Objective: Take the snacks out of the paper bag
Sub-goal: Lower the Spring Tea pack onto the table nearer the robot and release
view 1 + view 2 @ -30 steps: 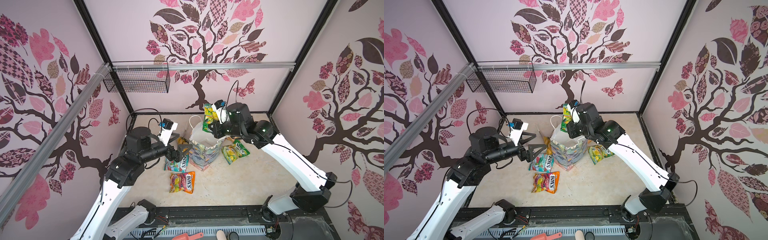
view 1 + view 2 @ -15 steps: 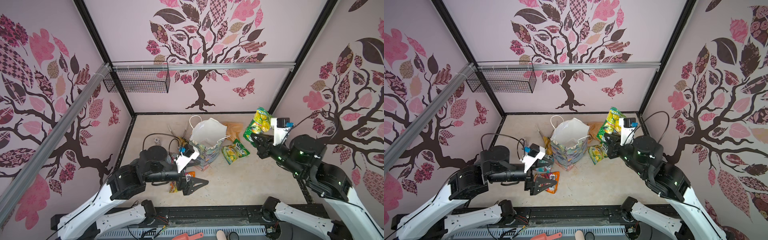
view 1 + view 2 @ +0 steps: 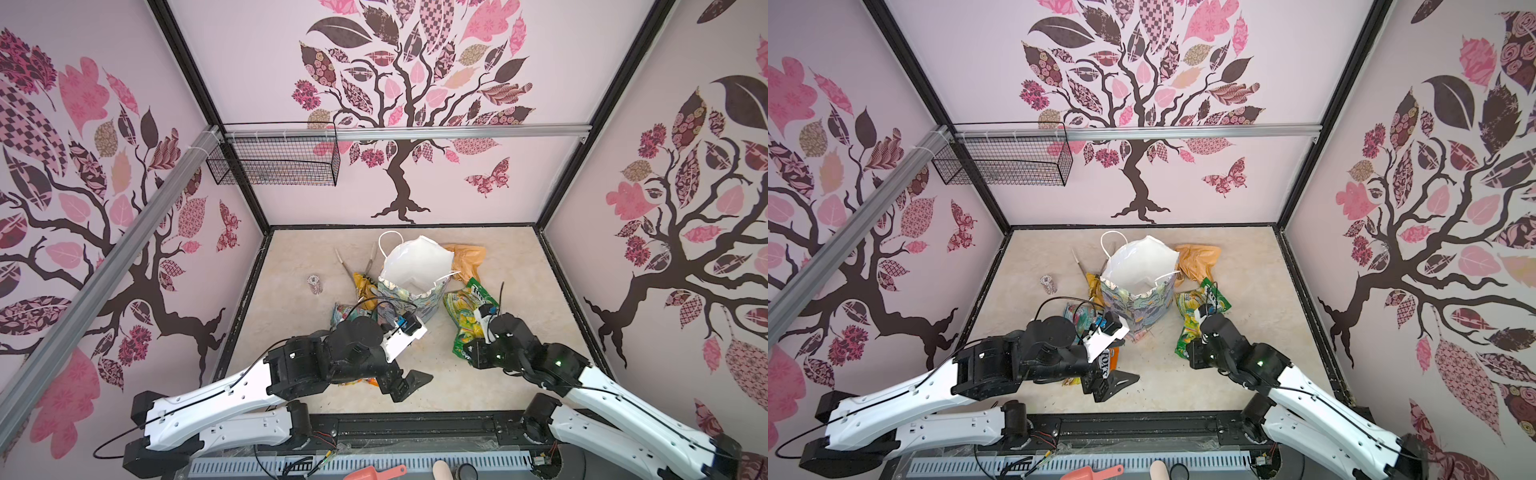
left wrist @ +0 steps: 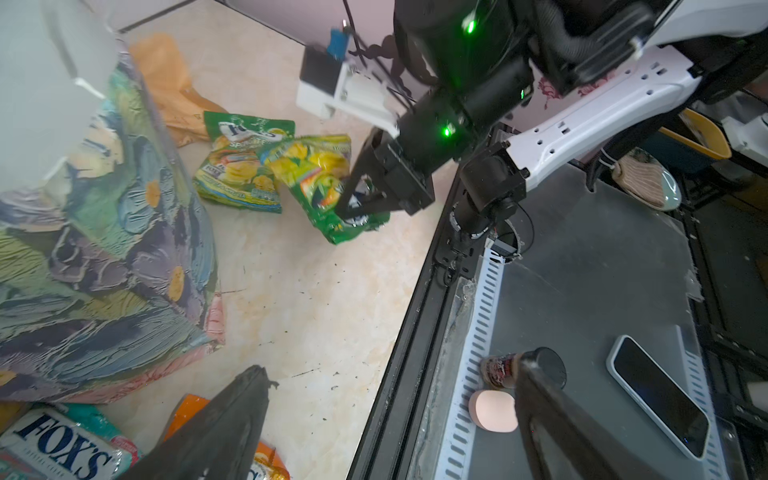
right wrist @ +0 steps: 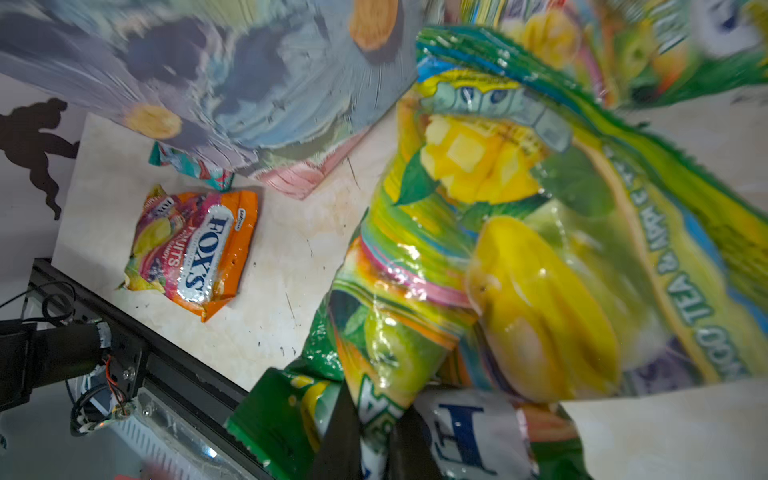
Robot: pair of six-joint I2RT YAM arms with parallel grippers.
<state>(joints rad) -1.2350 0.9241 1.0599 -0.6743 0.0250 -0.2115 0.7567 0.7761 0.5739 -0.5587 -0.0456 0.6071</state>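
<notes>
The right claw (image 4: pixel 353 208) is clamped on the lower end of a green-yellow pouch (image 4: pixel 309 170), held low over the table (image 3: pixel 457 395). "TEA" reads along the pouch's edge. Just past that claw lies a second green-yellow pouch (image 4: pixel 241 166), its logo blurred. The left claw (image 3: pixel 409 383) gapes wide and holds nothing. Beneath it lies the orange pouch (image 5: pixel 195 249), marked "FOX'S FRUITS", with the teal-red pouch (image 4: pixel 62 444), marked "FOX'S", close by. The paper bag (image 3: pixel 415 259) stands between the claws and shows only white inside. The unloading looks nearly finished: the held pouch only needs setting down.
</notes>
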